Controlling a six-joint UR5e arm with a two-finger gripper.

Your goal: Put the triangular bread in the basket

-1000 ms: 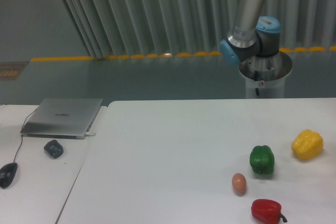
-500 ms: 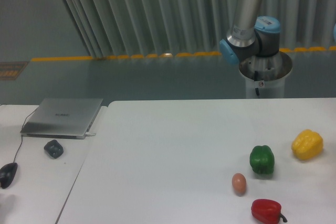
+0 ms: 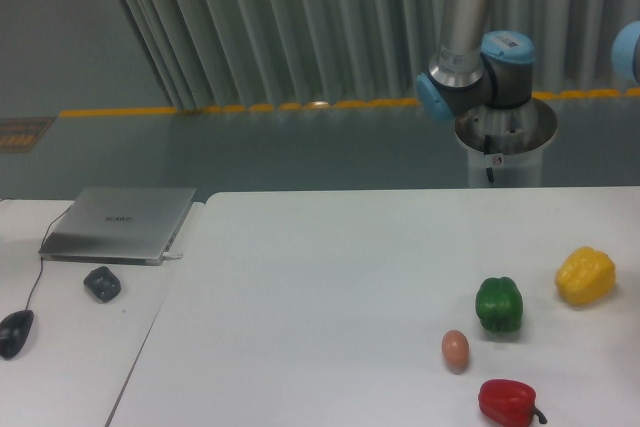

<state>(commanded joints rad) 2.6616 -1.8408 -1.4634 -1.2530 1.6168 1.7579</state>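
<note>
On the table point(image 3: 330, 277) we see green pepper point(image 3: 498, 304), yellow pepper point(image 3: 585, 275), red pepper point(image 3: 508, 402) and what may be an egg point(image 3: 455, 350); our claw is out of frame, so its state and bearings are unknowable.

This looks like a robotics lab or industrial test hall: a grey-and-blue jointed robot arm point(image 3: 470, 37) on a pedestal, a yellow safety line point(image 3: 240, 108) painted on the green floor, grey corrugated wall panels point(image 3: 300, 17), a closed silver laptop point(image 3: 120, 222)
</note>
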